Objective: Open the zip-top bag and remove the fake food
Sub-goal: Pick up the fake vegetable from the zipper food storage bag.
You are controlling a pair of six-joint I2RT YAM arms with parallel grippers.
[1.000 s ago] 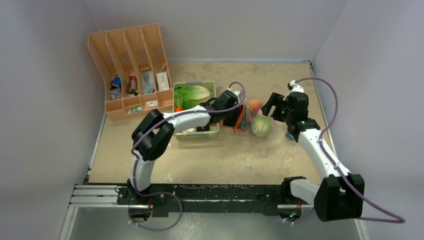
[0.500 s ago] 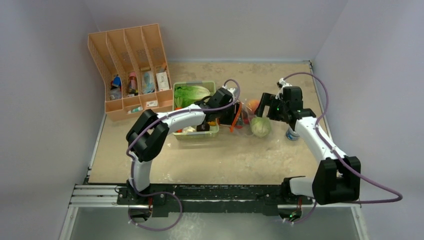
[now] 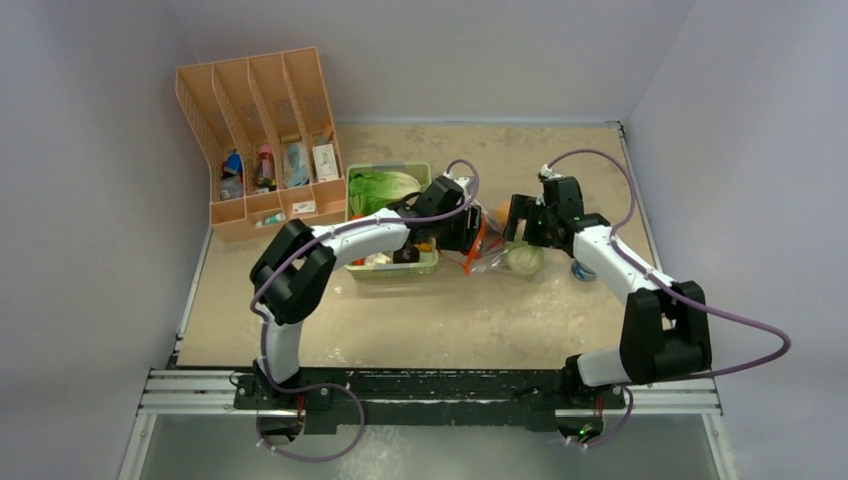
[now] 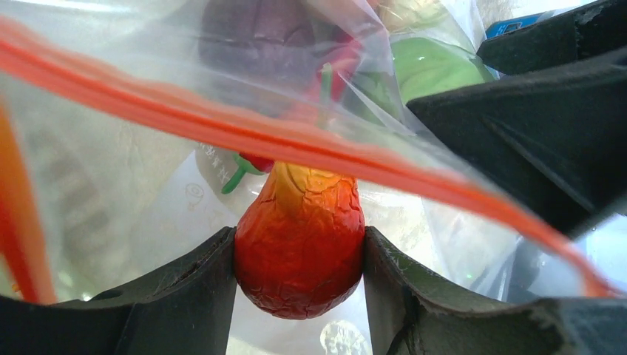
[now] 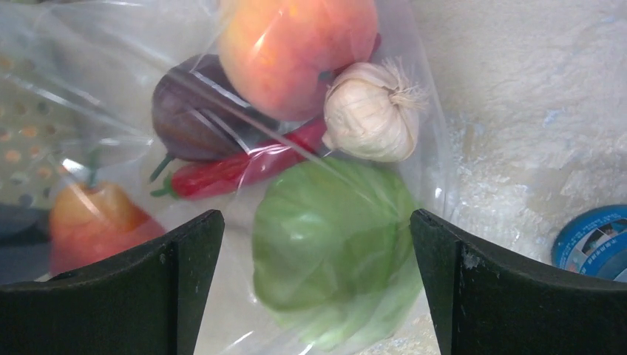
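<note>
The zip-top bag (image 3: 490, 248) lies on the table right of the tray, its orange-red zip strip (image 4: 222, 129) across the left wrist view. My left gripper (image 4: 299, 285) is at the bag's mouth (image 3: 465, 232), shut on an orange-red pear-shaped toy fruit (image 4: 299, 244). Through the plastic I see the pale-green cabbage (image 5: 333, 244), the peach (image 5: 296, 44), a beige garlic piece (image 5: 370, 111), the red chili (image 5: 244, 166) and a dark purple piece (image 5: 192, 111). My right gripper (image 5: 318, 288) is open, its jaws either side of the cabbage, just above the bag (image 3: 522, 222).
The pale-green tray (image 3: 395, 268) with the leafy lettuce (image 3: 382, 190) sits just left of the bag. An orange file organizer (image 3: 260, 130) stands at the back left. A small blue round container (image 5: 595, 240) lies right of the bag.
My right arm has come down and now sits over the bag and cabbage. My left gripper has shifted slightly left with the bag's mouth.
</note>
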